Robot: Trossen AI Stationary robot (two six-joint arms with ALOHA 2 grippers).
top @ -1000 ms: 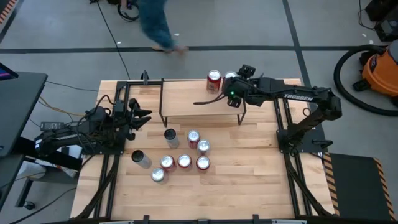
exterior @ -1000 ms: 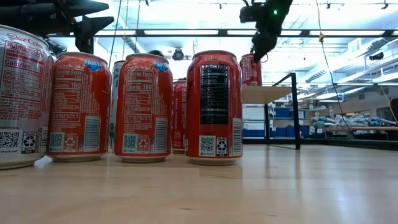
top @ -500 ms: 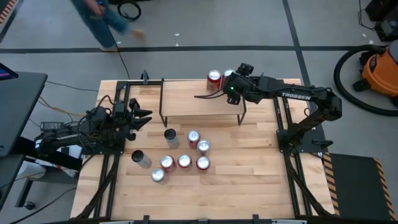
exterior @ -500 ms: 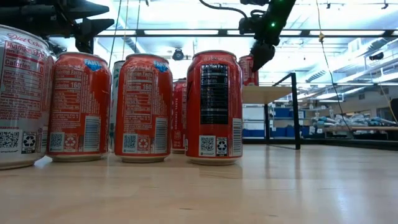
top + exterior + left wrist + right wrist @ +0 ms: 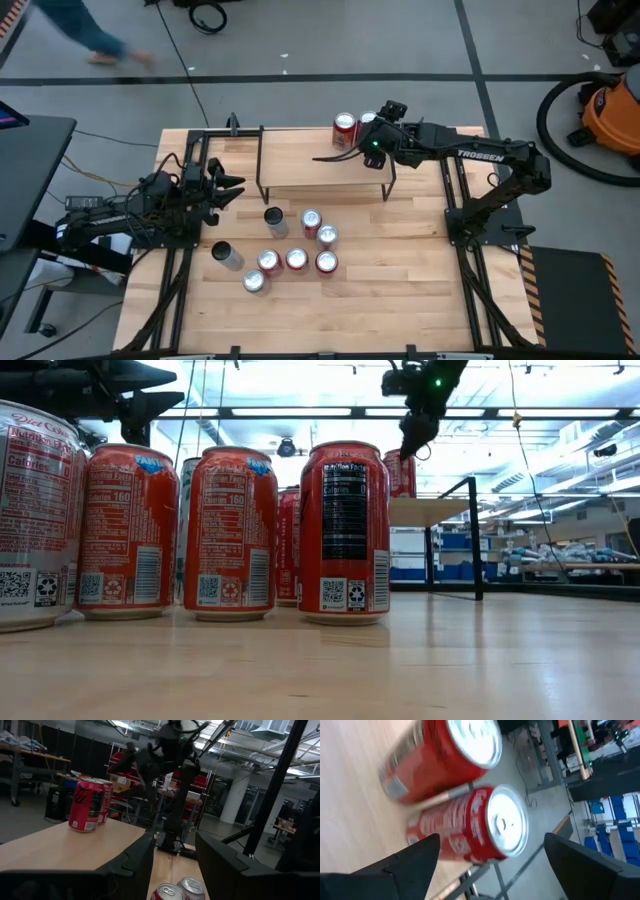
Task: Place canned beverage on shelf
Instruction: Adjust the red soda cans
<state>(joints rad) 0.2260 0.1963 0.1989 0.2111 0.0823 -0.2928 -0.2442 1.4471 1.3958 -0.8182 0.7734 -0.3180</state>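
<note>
Around my table (image 5: 400, 290) the floor (image 5: 330, 40) is smooth grey concrete crossed by dark tape lines (image 5: 300, 77). An orange shop vacuum (image 5: 612, 110) with a coiled black hose (image 5: 560, 120) stands off to one side of me, and a dark desk edge (image 5: 30, 170) sits at the other. A black cable (image 5: 180, 55) trails across the floor, and a person's legs (image 5: 85, 35) blur past at the far edge. Looking level across my tabletop, I see long ceiling light strips (image 5: 300, 412) glowing bright, exposed pipes overhead, blue storage bins (image 5: 455, 542) on shelving, and a cluttered workbench (image 5: 570, 560) farther back. Beyond that, red bins (image 5: 120, 760) fill dim racks beside a pale column (image 5: 229, 800).
</note>
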